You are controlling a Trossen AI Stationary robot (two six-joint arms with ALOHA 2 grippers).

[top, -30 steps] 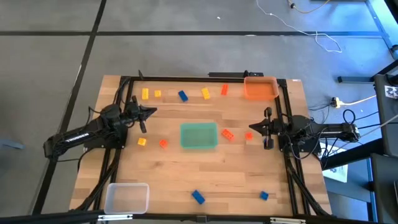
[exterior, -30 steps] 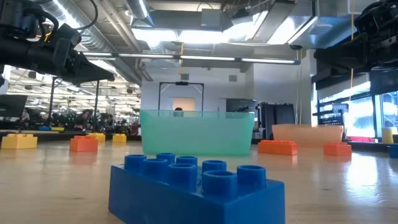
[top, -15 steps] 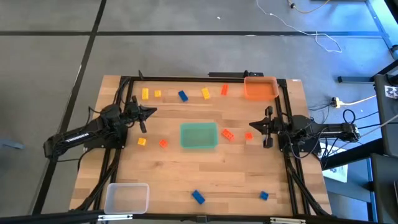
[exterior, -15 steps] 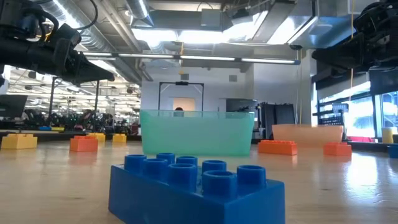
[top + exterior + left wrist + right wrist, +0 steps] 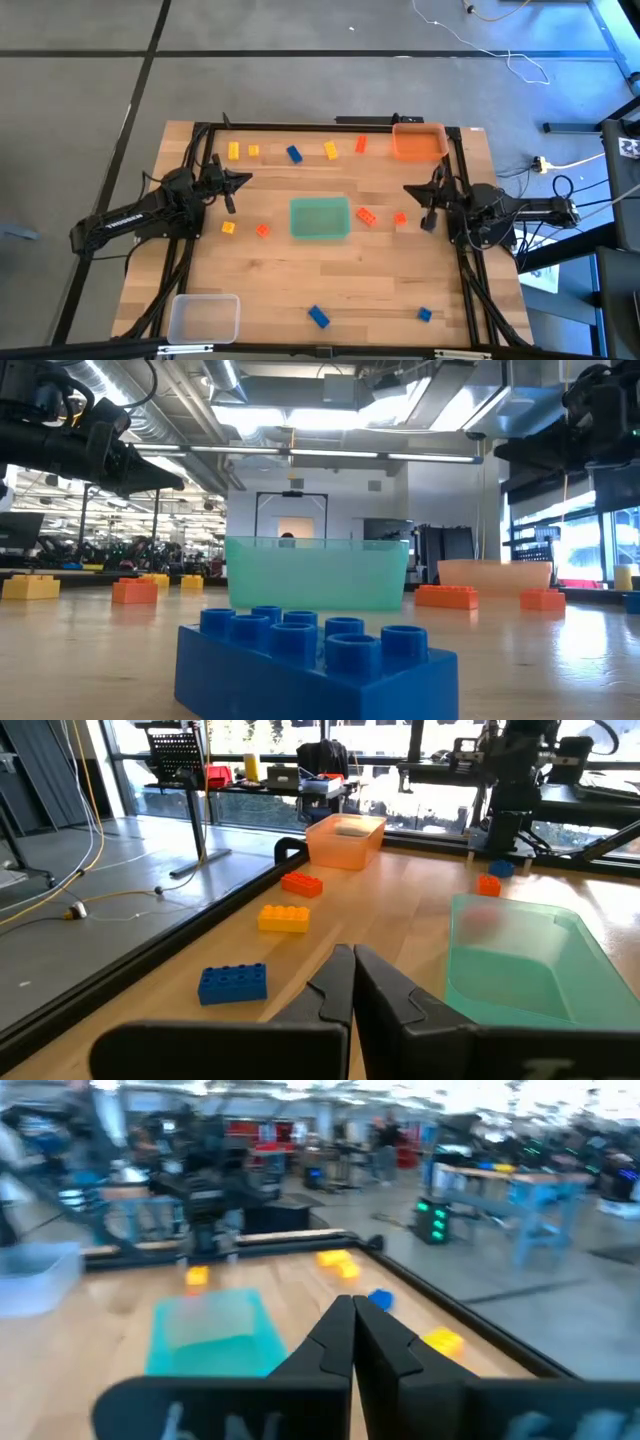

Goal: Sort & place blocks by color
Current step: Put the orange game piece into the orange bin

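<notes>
Above the table's sides, left claw [image 5: 243, 180] and right claw [image 5: 408, 189] hang pinched shut, empty.

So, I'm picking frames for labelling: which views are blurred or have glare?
Right wrist view: motion-smeared, green square tray soft. Low view: near blue plastic brick looms large, bright ceiling lights glare. High and left wrist views: sharp.

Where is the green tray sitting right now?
In the high view the green tray sits at the middle of the table, between the two arms, with an orange-red brick just beside it on the right arm's side.
</notes>
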